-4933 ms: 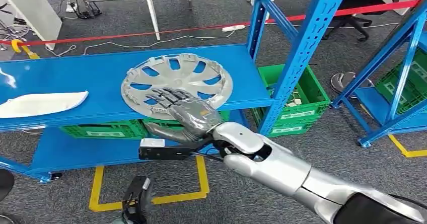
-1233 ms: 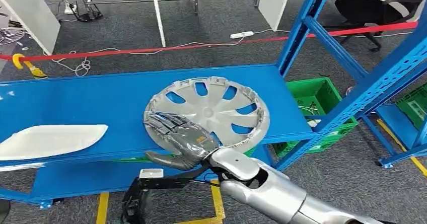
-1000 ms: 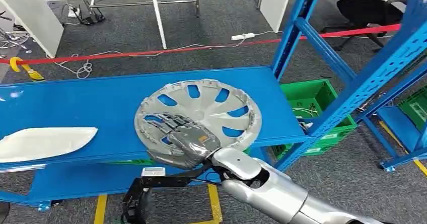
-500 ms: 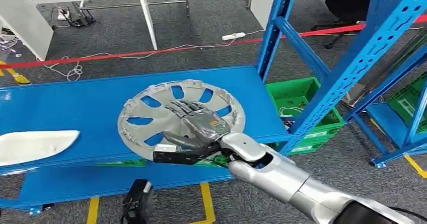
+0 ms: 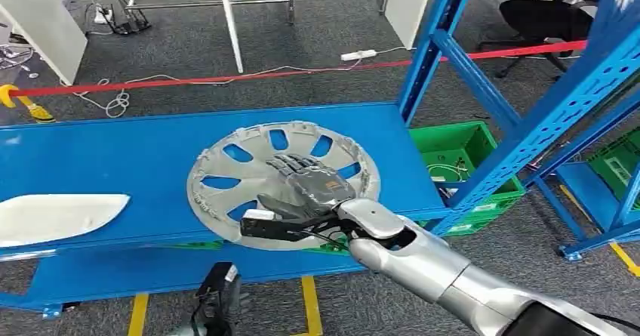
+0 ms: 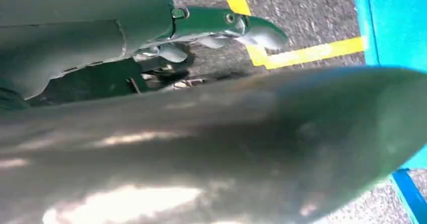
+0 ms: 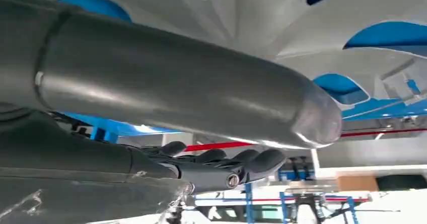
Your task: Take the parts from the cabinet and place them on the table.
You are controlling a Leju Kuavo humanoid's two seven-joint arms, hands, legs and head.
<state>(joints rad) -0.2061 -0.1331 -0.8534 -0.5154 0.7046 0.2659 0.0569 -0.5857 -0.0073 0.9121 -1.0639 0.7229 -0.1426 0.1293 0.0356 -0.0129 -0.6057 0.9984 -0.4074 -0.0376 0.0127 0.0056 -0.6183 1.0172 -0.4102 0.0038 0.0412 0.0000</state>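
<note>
One hubcap (image 5: 283, 183) under my right robot hand (image 5: 306, 189).
Fingers lie spread flat on it, near the shelf (image 5: 113, 155) edge, gripping nothing, to drag it off.

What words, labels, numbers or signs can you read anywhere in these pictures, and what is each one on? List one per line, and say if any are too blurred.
No text can be read in any view.
White labels on the green crates: too small and blurred to read.
The silver hubcap under the right hand: no readable marking.
The blue shelf and the white part: no lettering visible.
</note>
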